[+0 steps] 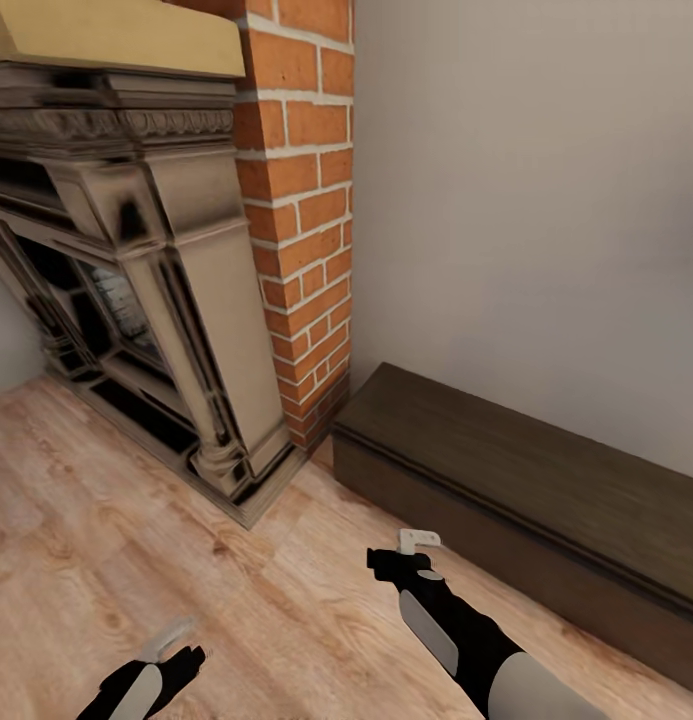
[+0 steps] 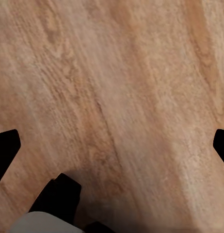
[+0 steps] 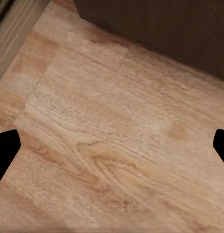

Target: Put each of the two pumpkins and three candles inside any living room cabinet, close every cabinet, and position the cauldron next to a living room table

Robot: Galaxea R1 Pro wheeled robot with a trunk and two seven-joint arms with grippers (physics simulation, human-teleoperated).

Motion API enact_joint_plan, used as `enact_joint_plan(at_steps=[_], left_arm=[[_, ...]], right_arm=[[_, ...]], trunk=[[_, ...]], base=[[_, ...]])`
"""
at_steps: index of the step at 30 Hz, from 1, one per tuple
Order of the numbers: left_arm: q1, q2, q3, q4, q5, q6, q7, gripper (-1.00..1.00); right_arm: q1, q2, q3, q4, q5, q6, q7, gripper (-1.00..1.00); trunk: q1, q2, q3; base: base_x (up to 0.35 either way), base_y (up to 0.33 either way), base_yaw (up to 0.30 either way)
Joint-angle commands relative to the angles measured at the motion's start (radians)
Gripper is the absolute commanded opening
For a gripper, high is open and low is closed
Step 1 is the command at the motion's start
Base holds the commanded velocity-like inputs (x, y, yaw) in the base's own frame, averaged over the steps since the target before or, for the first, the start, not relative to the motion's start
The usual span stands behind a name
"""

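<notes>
Cabinet (image 1: 546, 480) shut, against the wall beside the fireplace (image 1: 136, 280). Left gripper (image 2: 112, 145) and right gripper (image 3: 112, 145) over bare floor (image 1: 136, 560), jaws apart.

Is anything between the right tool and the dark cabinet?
Nothing visible. Only bare wooden floor lies between the right tool and the closed cabinet, which stands against the wall beside the brick fireplace.

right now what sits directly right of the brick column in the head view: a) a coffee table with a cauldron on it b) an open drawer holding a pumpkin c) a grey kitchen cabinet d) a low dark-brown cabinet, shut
d: the low dark-brown cabinet lies along the wall beside the brick column, with no drawer pulled out.
</notes>
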Motion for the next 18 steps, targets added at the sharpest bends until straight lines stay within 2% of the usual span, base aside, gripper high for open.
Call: enact_joint_plan(at_steps=[1, 16, 18], left_arm=[[0.000, 0.001, -0.004, -0.002, 0.010, 0.002, 0.008, 1.00], [0.000, 0.001, -0.003, -0.001, 0.012, 0.002, 0.008, 1.00], [0.000, 0.001, -0.002, -0.001, 0.012, 0.002, 0.007, 1.00]], right_arm=[[-0.001, -0.001, 0.004, -0.002, -0.006, 0.003, -0.008, 1.00], [-0.001, -0.001, 0.005, -0.001, -0.005, 0.003, -0.008, 1.00], [-0.001, -0.001, 0.005, 0.007, -0.004, 0.003, -0.007, 1.00]], trunk=[[-0.004, 0.007, 0.002], [-0.062, 0.112, 0.049], [-0.062, 0.112, 0.049]], base=[[-0.016, 0.000, 0.290], [-0.002, 0.000, 0.291], [0.000, 0.000, 0.290]])
